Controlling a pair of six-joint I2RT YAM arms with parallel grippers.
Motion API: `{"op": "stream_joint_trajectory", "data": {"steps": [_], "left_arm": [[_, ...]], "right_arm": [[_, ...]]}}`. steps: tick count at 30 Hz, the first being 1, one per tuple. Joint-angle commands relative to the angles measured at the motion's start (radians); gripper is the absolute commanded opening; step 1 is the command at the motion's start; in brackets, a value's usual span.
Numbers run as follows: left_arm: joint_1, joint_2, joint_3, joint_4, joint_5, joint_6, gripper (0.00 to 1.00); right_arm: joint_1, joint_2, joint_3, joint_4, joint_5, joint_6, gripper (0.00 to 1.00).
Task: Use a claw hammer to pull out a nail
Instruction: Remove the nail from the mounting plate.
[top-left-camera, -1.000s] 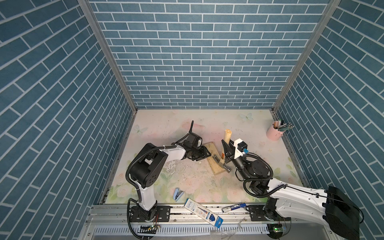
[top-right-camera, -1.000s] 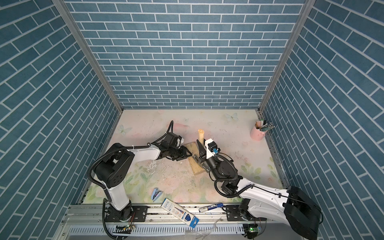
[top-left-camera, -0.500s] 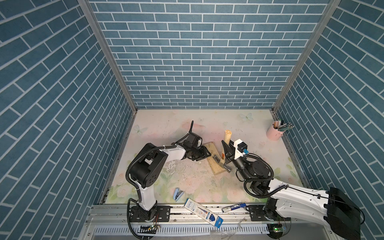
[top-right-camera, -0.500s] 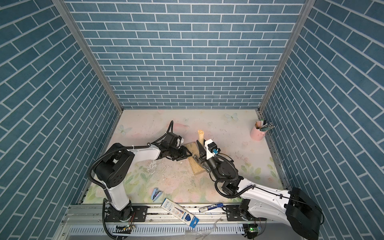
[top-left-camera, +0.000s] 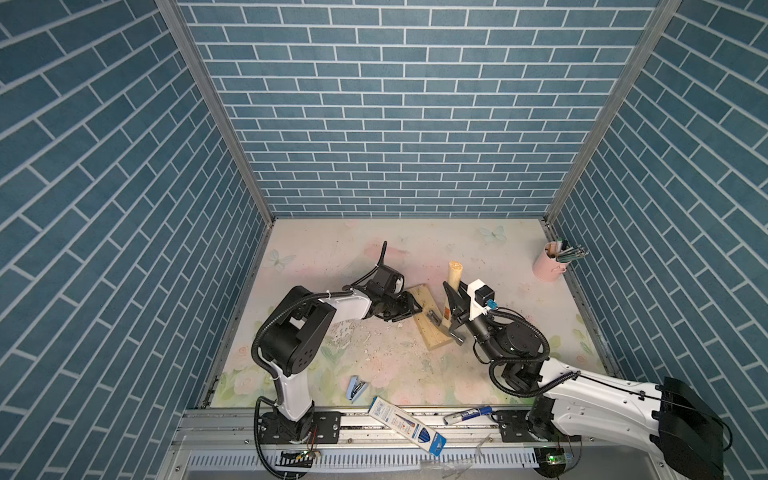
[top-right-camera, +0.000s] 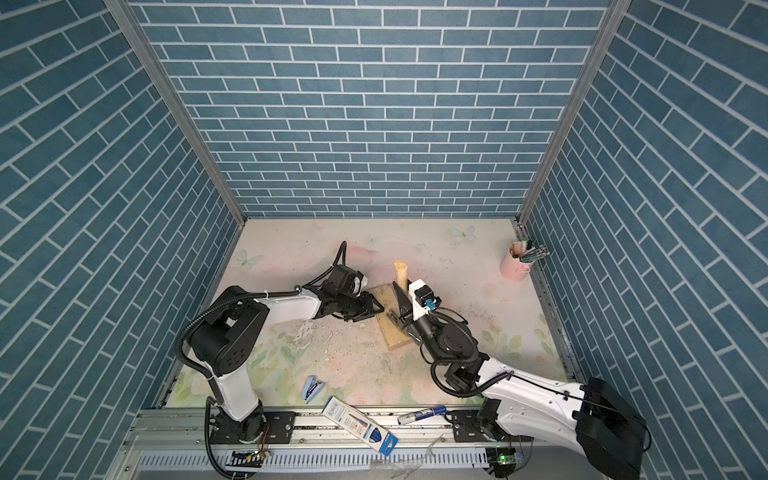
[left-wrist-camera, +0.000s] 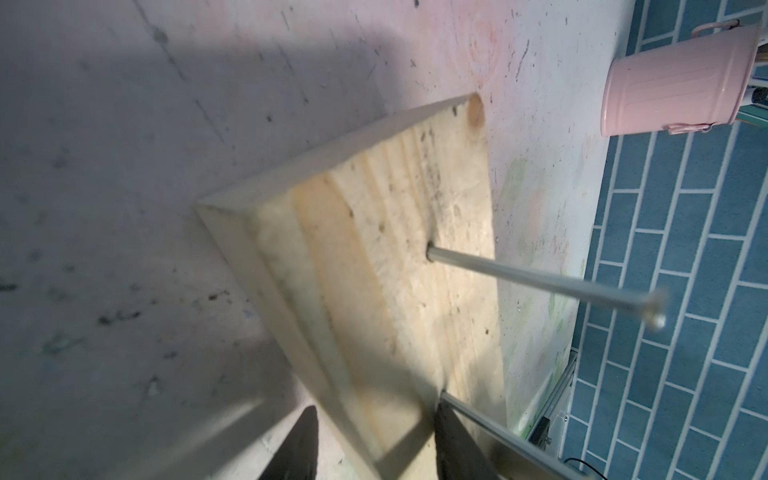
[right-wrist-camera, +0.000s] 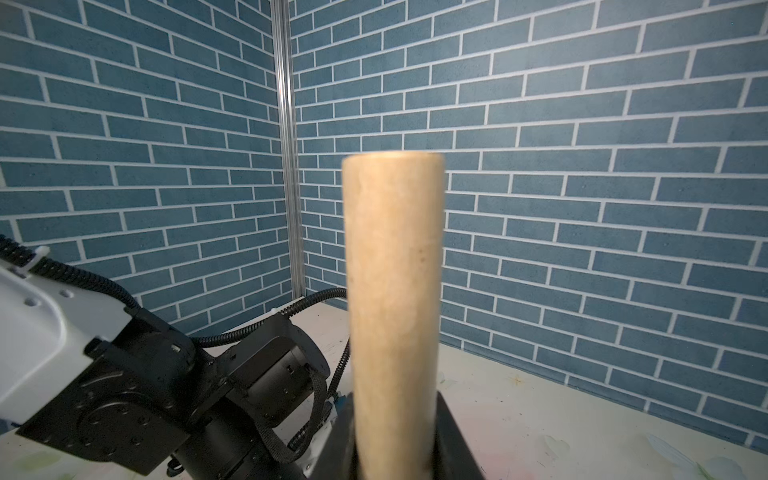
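The claw hammer (top-left-camera: 454, 272) stands nearly upright, its pale handle (right-wrist-camera: 392, 266) rising from the wooden board (top-left-camera: 436, 336). Its grey head (top-left-camera: 434, 318) rests on the board's top in both top views. My right gripper (top-left-camera: 451, 309) is shut on the handle, with a finger (right-wrist-camera: 455, 444) on each side of it. One long nail (left-wrist-camera: 540, 286) sticks out of the board (left-wrist-camera: 374, 249), and another nail (left-wrist-camera: 498, 430) stands beside a finger. My left gripper (left-wrist-camera: 376, 446) is open astride the board's near corner: one finger (left-wrist-camera: 457, 449) over the top face, the other (left-wrist-camera: 297, 449) beside its side face.
A pink bucket of pens (top-left-camera: 550, 268) stands at the back right by the wall. A blue stapler (top-left-camera: 356, 388) lies near the front. A blue box (top-left-camera: 405, 426) and a marker (top-left-camera: 467, 414) lie on the front rail. White flakes (top-left-camera: 345, 332) litter the mat left of the board.
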Motion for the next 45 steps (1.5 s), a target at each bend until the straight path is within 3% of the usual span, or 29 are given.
{"op": "stream_joint_trajectory", "data": {"steps": [1, 45], "left_arm": [[-0.023, 0.097, -0.056, -0.179, -0.078, 0.006, 0.46], [-0.021, 0.106, -0.052, -0.186, -0.093, -0.004, 0.45]], "right_arm": [[0.004, -0.025, 0.058, 0.125, -0.020, -0.063, 0.00], [0.003, -0.069, 0.143, 0.119, -0.087, -0.115, 0.00]]}}
